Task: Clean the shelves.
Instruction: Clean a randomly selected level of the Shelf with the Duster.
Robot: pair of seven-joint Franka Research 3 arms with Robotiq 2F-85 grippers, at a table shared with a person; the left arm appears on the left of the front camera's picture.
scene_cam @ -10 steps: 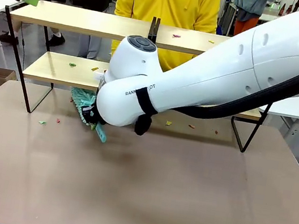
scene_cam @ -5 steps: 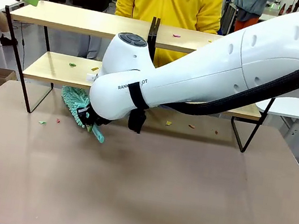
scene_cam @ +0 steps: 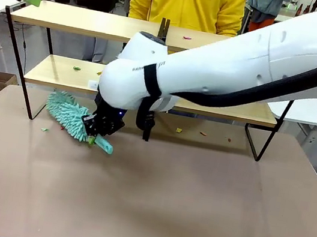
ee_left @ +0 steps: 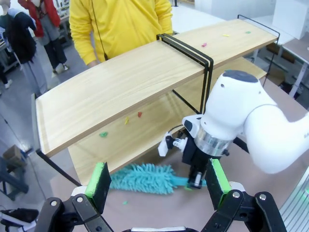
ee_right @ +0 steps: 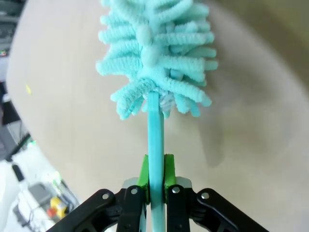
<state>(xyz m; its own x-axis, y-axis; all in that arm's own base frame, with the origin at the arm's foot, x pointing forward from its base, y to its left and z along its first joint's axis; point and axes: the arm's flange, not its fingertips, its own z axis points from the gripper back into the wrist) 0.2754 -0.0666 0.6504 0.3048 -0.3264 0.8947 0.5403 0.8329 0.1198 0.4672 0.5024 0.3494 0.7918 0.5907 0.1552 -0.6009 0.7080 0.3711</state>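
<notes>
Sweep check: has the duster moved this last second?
Yes: the duster swung left, toward the left leg of the shelves, held by the right pincer.

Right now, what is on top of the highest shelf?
Small coloured scraps lie on the top shelf. In the front view the right arm hides part of it.

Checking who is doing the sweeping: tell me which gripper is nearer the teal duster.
Right. The right gripper clamps the duster by its handle; the left gripper hovers open above it, not touching.

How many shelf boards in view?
4: upper left board, upper right board, lower left board, lower right board, the lower pair partly behind the right arm. None look fully hidden.
</notes>
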